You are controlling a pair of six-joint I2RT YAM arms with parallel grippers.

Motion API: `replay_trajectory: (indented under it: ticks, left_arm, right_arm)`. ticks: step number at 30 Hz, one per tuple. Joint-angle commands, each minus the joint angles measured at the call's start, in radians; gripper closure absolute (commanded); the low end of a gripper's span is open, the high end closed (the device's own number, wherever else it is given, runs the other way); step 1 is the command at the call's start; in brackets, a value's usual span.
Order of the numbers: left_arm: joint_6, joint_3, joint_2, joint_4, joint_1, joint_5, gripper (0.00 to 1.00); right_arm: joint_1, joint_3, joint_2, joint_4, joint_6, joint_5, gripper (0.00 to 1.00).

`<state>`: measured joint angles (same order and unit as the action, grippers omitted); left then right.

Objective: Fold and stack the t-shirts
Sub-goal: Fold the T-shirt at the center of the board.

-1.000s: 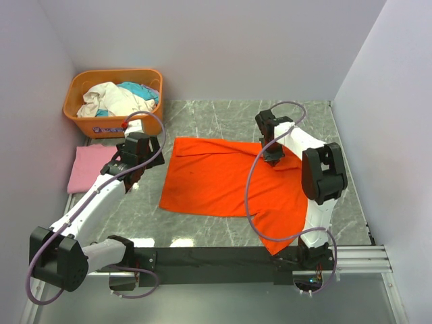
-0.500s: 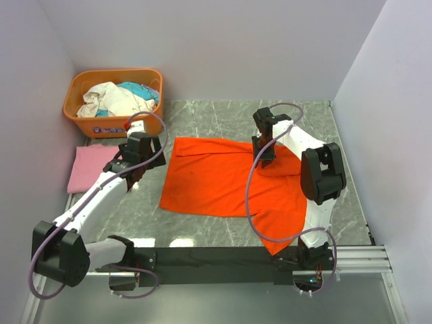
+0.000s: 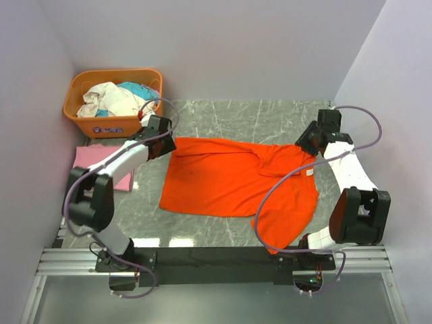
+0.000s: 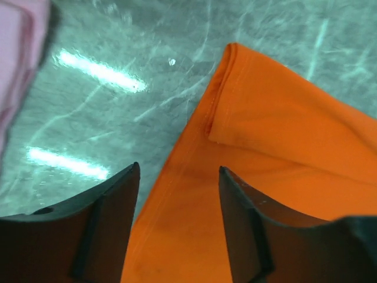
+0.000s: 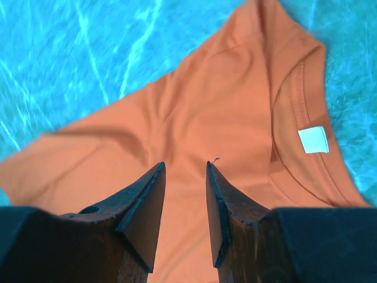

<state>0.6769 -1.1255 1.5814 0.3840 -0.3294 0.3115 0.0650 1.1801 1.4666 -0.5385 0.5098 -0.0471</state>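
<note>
The bright orange-red t-shirt point(image 3: 229, 179) lies spread on the marble table, rumpled near its collar at the right. My left gripper point(image 3: 165, 140) is open over the shirt's far left corner; in the left wrist view point(image 4: 178, 168) the shirt's hem point(image 4: 194, 194) runs between the jaws. My right gripper point(image 3: 305, 143) is open and empty above the shirt's far right part; the right wrist view point(image 5: 185, 164) shows the collar and its white label point(image 5: 313, 140). The light pink t-shirt point(image 3: 101, 165) lies folded at the left and also shows in the left wrist view point(image 4: 15, 47).
An orange plastic basket point(image 3: 81, 115) holding several clothes stands in the far left corner. White walls close the table at the back and on both sides. A black rail point(image 3: 216, 256) runs along the near edge.
The left gripper has moved to the shirt's far left corner. The right arm has swung from over the shirt to its far right side. The shirt's right part has shifted and rumpled.
</note>
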Motion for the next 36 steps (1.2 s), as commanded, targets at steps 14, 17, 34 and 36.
replay_trajectory:
  ticks: [14, 17, 34, 36]
  left_arm:
    - [0.131, -0.212, 0.342, -0.020, -0.076, 0.107, 0.53]
    - [0.125, -0.230, 0.374, -0.004, -0.080, 0.112, 0.54]
    - [0.035, -0.281, 0.371, 0.050, -0.089, 0.212, 0.93]
    - [0.021, -0.284, 0.371, 0.046, -0.089, 0.195, 0.89]
  right_arm:
    - [0.131, -0.169, 0.008, 0.250, 0.104, -0.100, 0.60]
    - [0.144, -0.183, 0.017, 0.255, 0.102, -0.103, 0.60]
    - [0.190, -0.223, 0.061, 0.276, 0.076, -0.068, 0.61]
    - [0.191, -0.217, 0.075, 0.270, 0.072, -0.074, 0.61]
